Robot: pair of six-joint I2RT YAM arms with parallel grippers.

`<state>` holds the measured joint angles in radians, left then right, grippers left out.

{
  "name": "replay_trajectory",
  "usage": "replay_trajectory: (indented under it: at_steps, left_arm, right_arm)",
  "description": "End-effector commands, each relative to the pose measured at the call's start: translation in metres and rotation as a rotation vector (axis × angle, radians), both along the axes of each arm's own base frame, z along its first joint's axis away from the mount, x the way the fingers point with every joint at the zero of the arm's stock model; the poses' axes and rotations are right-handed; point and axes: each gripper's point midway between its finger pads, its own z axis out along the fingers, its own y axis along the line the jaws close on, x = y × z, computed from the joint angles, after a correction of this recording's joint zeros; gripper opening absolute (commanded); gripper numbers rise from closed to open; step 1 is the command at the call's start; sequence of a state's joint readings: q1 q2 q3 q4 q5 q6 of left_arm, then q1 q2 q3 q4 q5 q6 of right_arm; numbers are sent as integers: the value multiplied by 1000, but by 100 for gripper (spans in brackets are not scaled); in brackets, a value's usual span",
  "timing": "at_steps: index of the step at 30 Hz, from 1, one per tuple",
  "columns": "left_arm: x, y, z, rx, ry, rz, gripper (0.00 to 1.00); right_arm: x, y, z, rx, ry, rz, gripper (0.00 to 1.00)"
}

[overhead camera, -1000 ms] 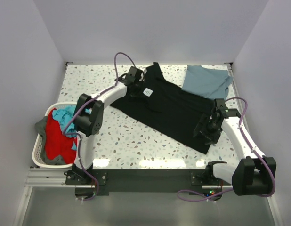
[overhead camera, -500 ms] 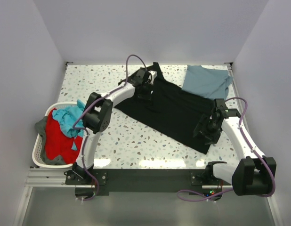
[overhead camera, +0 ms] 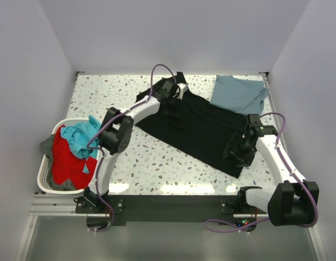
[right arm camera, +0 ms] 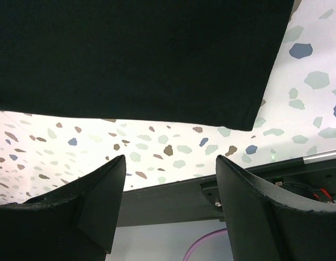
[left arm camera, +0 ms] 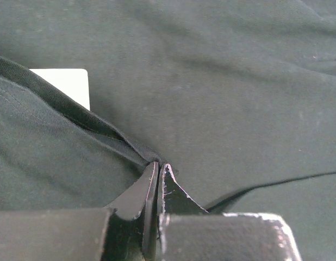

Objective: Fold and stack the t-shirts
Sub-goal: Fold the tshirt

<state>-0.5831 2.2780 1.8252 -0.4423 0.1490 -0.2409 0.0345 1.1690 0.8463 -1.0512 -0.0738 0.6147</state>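
Note:
The black t-shirt (overhead camera: 203,126) lies spread diagonally across the table. My left gripper (overhead camera: 174,103) is shut on the edge of its sleeve; the white neck label (left arm camera: 67,84) shows just to the left in the left wrist view. My right gripper (overhead camera: 237,150) hovers open over the shirt's lower hem (right arm camera: 157,117), holding nothing. The slate-blue t-shirt (overhead camera: 240,93) lies crumpled at the back right, apart from both grippers.
A white laundry basket (overhead camera: 45,182) with red, teal and grey clothes stands at the left edge. The speckled table (overhead camera: 151,163) ends at a dark front rail (right arm camera: 173,198). White walls close in on three sides.
My left gripper has moved right over the shirt's upper body, pulling the sleeve over so the white label is hidden from above. The right arm has not moved.

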Motion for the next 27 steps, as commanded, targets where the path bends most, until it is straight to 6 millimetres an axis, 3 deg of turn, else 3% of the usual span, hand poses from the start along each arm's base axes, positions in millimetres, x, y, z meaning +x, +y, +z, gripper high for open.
replay_trajectory:
  at_steps: [1, 9, 14, 16, 20, 23, 24, 26, 27]
  left_arm:
    - [3, -19, 12, -34, -42, -63, 0]
    - [-7, -29, 8, -41, -35, -106, 0]
    - [-5, -25, 5, -14, -26, -67, 2]
    - [-1, -20, 4, 2, -26, -36, 13]
    - [4, -21, 21, -18, -56, -5, 62]
    - [9, -23, 49, -63, -96, 11, 85]
    - [11, -24, 67, -88, -121, 19, 90]
    - [19, -17, 85, -119, -147, 47, 100]
    - [20, -14, 101, -154, -158, 59, 100]
  right_arm:
    - [-1, 3, 4, 13, -7, -7, 71]
    - [-1, 3, 4, 14, -7, -3, 71]
    - [-1, 3, 4, 14, -9, -3, 71]
    - [0, 3, 4, 16, -12, -5, 71]
    - [5, 3, 9, 14, -49, 0, 71]
    - [13, 0, 19, -4, -92, 8, 71]
    - [18, -1, 26, -9, -119, 18, 72]
    - [22, -2, 32, -19, -148, 27, 72]
    - [27, -2, 35, -21, -167, 37, 73]
